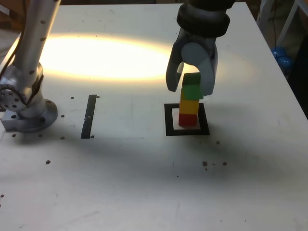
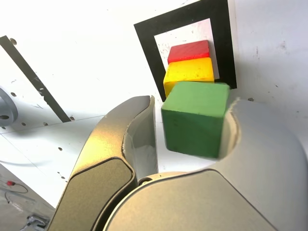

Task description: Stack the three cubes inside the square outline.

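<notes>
Inside the square outline (image 1: 169, 120) (image 2: 147, 43) stands a tower of three cubes. The red cube (image 1: 188, 119) (image 2: 189, 50) is at the bottom, the yellow cube (image 1: 188, 106) (image 2: 188, 72) sits on it, and the green cube (image 1: 192, 86) (image 2: 195, 118) is on top, shifted slightly toward the exterior view's right. My gripper (image 1: 190, 89) (image 2: 192, 103) hangs over the tower, open, with its jaws on either side of the green cube. A gap shows between one jaw and the cube. The other jaw is at or very near the cube's side.
A straight black tape strip (image 1: 89, 116) (image 2: 33, 79) lies on the white table toward the exterior view's left. The arm's base (image 1: 24, 113) is bolted at the far left. The table's right edge (image 1: 288, 82) has blue objects (image 1: 281, 57) beyond it.
</notes>
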### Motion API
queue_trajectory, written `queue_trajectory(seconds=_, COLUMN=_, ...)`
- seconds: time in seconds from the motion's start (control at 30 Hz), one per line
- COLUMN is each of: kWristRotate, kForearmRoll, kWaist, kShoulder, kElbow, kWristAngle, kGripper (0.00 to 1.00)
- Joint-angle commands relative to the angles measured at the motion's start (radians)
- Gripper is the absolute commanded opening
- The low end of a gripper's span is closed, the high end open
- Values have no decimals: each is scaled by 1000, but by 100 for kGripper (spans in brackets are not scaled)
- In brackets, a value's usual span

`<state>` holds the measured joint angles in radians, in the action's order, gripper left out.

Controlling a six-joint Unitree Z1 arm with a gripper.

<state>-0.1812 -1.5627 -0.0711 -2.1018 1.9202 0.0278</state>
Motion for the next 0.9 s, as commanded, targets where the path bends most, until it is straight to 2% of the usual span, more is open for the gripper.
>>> queue_trajectory(seconds=0.0, kWristRotate=-5, kForearmRoll=-3, kWaist=5, kShoulder=-1, kElbow=-3, kWristAngle=2, kGripper=100)
queue_trajectory(seconds=0.4, kWristRotate=-13, kForearmRoll=-3, kWaist=11, kShoulder=39, kElbow=-26, kWristAngle=-9, kGripper=100)
queue_trajectory(seconds=0.63, kWristRotate=-4, kForearmRoll=-2, kWaist=11, kShoulder=170, kElbow=-109, kWristAngle=-41, kGripper=100)
queue_trajectory(seconds=0.87, kWristRotate=18, kForearmRoll=34, kWaist=11, kShoulder=316, kElbow=-297, kWristAngle=-62, kGripper=100)
